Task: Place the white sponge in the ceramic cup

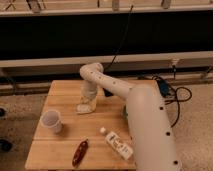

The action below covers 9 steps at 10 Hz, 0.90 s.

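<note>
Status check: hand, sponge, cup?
Hand down at the white sponge, mid-table. Ceramic cup upright at front left, apart from the sponge. White bottle and a reddish-brown object lie near the front edge, off the sponge-to-cup line.

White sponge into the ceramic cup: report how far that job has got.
Done: the gripper is down at the white sponge on the wooden table. In hand: taking hold of it. Left: lift it, carry it to the ceramic cup, which shows no sponge inside, and drop it in.

A wooden table (65, 145) stands on speckled floor (197, 112) before dark shelving (60, 35).
</note>
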### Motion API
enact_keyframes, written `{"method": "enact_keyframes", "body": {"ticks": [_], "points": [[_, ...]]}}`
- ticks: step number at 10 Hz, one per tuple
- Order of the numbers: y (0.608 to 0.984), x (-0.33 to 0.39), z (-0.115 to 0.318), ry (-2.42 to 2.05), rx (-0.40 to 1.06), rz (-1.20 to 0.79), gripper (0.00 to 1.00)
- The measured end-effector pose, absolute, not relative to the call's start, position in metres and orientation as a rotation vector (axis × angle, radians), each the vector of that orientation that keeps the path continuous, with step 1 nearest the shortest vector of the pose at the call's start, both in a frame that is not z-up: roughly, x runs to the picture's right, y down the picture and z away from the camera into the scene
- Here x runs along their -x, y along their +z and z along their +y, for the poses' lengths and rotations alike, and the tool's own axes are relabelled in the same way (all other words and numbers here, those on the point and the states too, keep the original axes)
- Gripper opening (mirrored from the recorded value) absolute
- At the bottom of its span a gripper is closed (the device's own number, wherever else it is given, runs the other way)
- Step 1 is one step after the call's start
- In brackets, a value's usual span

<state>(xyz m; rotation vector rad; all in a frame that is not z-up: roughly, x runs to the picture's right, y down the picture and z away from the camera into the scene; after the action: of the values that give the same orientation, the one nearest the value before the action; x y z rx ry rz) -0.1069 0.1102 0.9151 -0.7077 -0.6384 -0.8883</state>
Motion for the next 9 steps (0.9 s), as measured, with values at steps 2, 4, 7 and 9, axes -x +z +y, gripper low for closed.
{"method": "enact_keyframes", "body": {"ticks": [2,4,7,9], "points": [[0.909,0.112,0.107,-0.893,0.695,-0.659,0.0],[0.899,0.119,0.096,-0.896,0.664,-0.674,0.0],[0.868,0.136,0.065,-0.946,0.604,-0.669,0.0],[0.841,0.152,0.044,-1.009,0.565,-0.66,0.0]]}}
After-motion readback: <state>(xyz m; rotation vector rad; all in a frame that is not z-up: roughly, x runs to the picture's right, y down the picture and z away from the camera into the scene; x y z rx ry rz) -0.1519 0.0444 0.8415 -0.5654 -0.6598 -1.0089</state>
